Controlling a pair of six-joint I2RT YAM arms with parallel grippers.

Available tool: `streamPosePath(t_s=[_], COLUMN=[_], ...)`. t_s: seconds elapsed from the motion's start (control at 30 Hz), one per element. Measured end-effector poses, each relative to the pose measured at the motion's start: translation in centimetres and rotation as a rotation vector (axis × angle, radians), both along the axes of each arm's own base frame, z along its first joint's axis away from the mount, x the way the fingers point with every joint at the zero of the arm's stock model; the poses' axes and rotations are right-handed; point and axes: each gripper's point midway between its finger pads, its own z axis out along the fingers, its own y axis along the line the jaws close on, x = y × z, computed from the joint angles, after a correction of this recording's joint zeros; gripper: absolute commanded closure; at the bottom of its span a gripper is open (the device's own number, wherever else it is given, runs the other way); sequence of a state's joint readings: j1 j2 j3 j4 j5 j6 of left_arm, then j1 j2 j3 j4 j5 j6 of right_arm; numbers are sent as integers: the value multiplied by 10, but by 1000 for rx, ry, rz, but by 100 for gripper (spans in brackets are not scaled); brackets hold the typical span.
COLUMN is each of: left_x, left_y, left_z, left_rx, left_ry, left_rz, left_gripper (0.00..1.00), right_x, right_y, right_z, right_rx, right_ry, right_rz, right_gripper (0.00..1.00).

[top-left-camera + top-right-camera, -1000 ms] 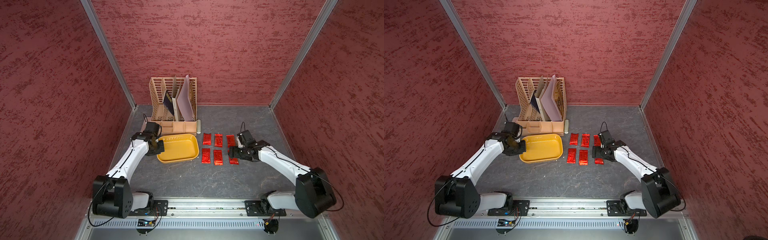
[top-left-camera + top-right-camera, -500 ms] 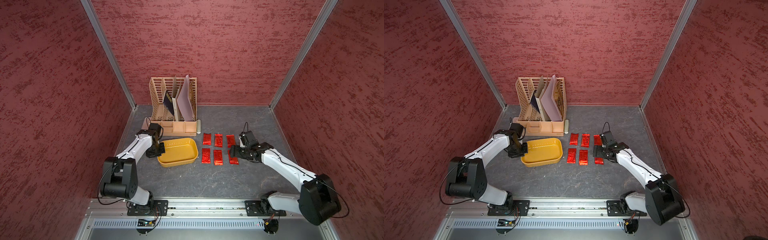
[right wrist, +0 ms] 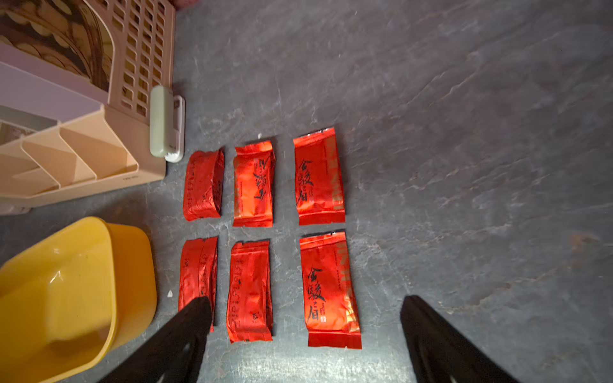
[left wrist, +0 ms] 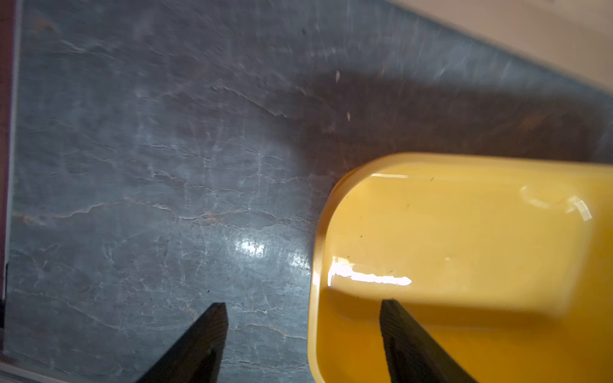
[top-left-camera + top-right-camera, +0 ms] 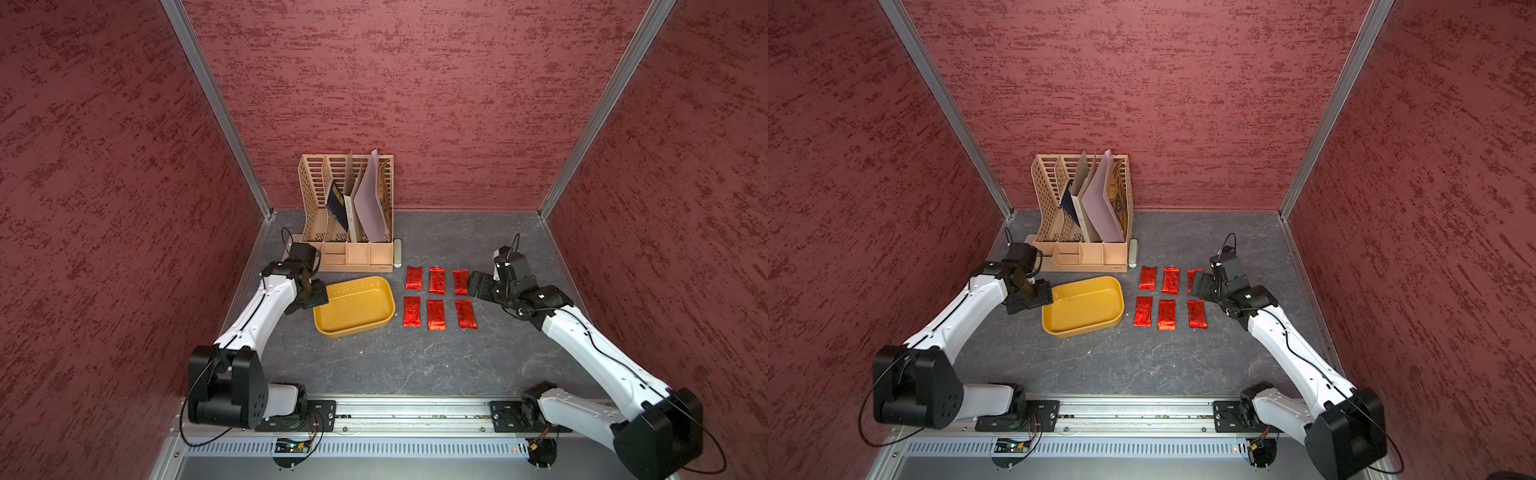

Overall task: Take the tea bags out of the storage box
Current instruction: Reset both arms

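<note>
Box (image 5: pixel 357 329) looked empty, six bags (image 5: pixel 436 314) out. Left gripper (image 4: pixel 302 306) and right gripper (image 3: pixel 305 302) gaped wide, holding nothing; probably just retreat next.

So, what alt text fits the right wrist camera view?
Six shiny red foil tea bags lie in two rows of three on a grey tabletop, beyond the open black right gripper. A mustard-yellow plastic tub and tan slotted organizer stand nearby.

The left gripper (image 5: pixel 321 296) sits at one short end of the yellow box (image 5: pixel 353 328), with a tan file rack (image 5: pixel 347 216) just beyond it. Six red tea bags (image 5: pixel 436 314) lie on the table (image 5: pixel 374 365) in two rows of three, in front of the right gripper (image 5: pixel 470 284), whose tip is at the right-hand near-row bag.
</note>
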State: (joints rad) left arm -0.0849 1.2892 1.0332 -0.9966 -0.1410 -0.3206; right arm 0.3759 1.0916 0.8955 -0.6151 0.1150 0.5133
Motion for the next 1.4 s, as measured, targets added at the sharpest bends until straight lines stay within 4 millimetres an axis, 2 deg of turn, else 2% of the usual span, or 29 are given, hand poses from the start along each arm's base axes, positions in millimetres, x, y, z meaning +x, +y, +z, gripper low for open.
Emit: streamPosePath(t_s=[0.03,0.1,0.17,0.23,0.3,0.4,0.47,0.5,0.67,0.83,0.97,1.03,1.13,1.2,1.3,1.4], left_x=[2,5,7,5,5,12,14,16,40,74,106,101,97,105,119,122], left_y=[3,7,7,0,-6,-2,3,5,17,21,15,20,24,17,16,15], left_z=[14,55,88,102,93,49,15,4,-31,-33,-11,-18,-38,-34,-17,-12], left_rx=[8,11,8,12,52,176,276,311,409,396,329,294,269,238,215,210], left_ry=[-58,-245,-452,-635,-761,-795,-768,-756,-736,-789,-925,-955,-915,-925,-972,-985], left_rz=[18,75,98,75,36,-1,-43,-60,-111,-137,-158,-149,-154,-183,-186,-187], left_gripper=[11,0,0,0,0,0,0,0,0,0,0,0,0,0,0,0], right_x=[2,7,10,11,11,11,18,23,48,65,78,81,85,88,93,93], right_y=[-4,-15,-30,-44,-61,-79,-86,-89,-104,-116,-124,-124,-119,-120,-125,-126], right_z=[6,16,16,8,-12,-36,-44,-46,-62,-71,-52,-45,-46,-48,-57,-65], right_rx=[-7,-31,-79,-150,-263,-421,-499,-520,-612,-649,-602,-575,-525,-487,-437,-403], right_ry=[-32,-126,-224,-317,-384,-398,-405,-414,-459,-482,-535,-561,-581,-583,-575,-561], right_rz=[-18,-66,-109,-140,-171,-198,-218,-231,-298,-316,-336,-326,-265,-232,-204,-183], right_gripper=[5,5,5,4,4,2,2,2,2,2,3,2,2,2,2,2])
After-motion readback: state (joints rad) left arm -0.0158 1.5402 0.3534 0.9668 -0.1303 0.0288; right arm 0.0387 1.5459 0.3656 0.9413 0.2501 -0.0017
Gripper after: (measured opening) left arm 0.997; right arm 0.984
